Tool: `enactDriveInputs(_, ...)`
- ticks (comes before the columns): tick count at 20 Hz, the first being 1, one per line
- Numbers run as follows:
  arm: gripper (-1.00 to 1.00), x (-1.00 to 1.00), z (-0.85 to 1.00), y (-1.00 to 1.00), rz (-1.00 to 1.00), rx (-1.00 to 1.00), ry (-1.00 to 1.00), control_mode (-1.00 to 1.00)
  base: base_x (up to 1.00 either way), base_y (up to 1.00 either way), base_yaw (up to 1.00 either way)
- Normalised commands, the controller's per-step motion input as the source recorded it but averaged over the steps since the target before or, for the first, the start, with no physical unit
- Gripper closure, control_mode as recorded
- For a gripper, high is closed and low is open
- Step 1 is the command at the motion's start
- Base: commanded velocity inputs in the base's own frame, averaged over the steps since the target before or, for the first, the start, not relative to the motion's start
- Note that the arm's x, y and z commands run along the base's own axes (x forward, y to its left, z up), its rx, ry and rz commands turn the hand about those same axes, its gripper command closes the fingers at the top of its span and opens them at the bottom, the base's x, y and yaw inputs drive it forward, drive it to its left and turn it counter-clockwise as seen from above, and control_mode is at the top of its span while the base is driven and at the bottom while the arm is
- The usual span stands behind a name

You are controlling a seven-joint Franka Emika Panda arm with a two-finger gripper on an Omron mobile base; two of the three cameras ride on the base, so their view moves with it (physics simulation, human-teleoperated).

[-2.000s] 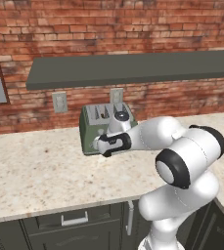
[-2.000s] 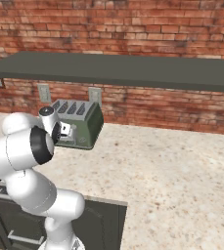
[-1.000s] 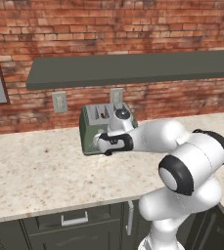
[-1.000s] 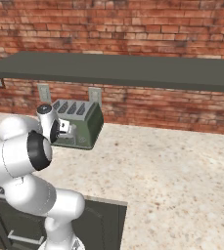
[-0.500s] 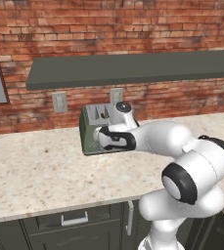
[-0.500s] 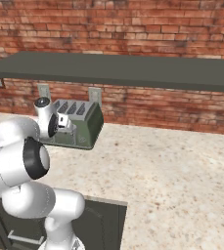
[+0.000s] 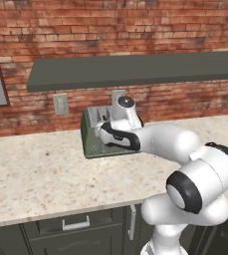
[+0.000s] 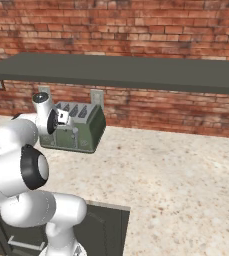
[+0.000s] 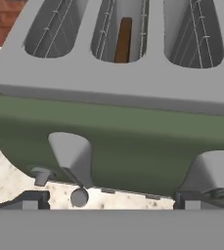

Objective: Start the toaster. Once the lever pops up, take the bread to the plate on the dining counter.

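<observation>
Two base cameras look over a speckled stone counter [image 7: 31,174] against a brick wall, where the sage-green toaster [image 7: 93,139] stands under a dark shelf [image 7: 135,69]. Over the last two seconds the white arm has stretched forward, and the gripper [image 7: 105,133] has risen along the near face of the toaster, from low down to near the top edge. The toaster itself has not moved.

From the hand camera, the toaster [image 9: 108,127] is very close. Its grey top shows three slots, and the bread [image 9: 123,40] is a thin dark brown sliver standing in the middle one, still down inside. Two silver levers stick out of the green front, one at the left [image 9: 72,156] and one at the right [image 9: 211,171]. The dark fingertips [image 9: 30,200] sit low, spread wide apart, gripping nothing.

This looks like the approach to press a lever; the toaster seems not yet started.

Hard to tell: which lever serves the bread's slot, and whether a fingertip already touches the toaster. In the left base camera the hand covers the levers. In the right base camera the gripper [image 8: 61,117] overlaps the toaster [image 8: 83,132].
</observation>
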Motion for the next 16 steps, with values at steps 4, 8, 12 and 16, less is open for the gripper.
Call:
enactDriveInputs(4, -1.00, 0.00, 0.19, -0.04, 0.00, 0.00, -0.07, -1.00, 0.00, 0.00, 0.00)
enactDriveInputs(8, -1.00, 0.00, 0.15, -0.03, 0.00, 0.00, -0.15, -1.00, 0.00, 0.00, 0.00)
enactDriveInputs(12, -1.00, 0.00, 0.14, 0.00, 0.00, 0.00, -0.19, -1.00, 0.00, 0.00, 0.00)
enactDriveInputs(16, -1.00, 0.00, 0.03, 0.00, 0.00, 0.00, -0.19, -1.00, 0.00, 0.00, 0.00)
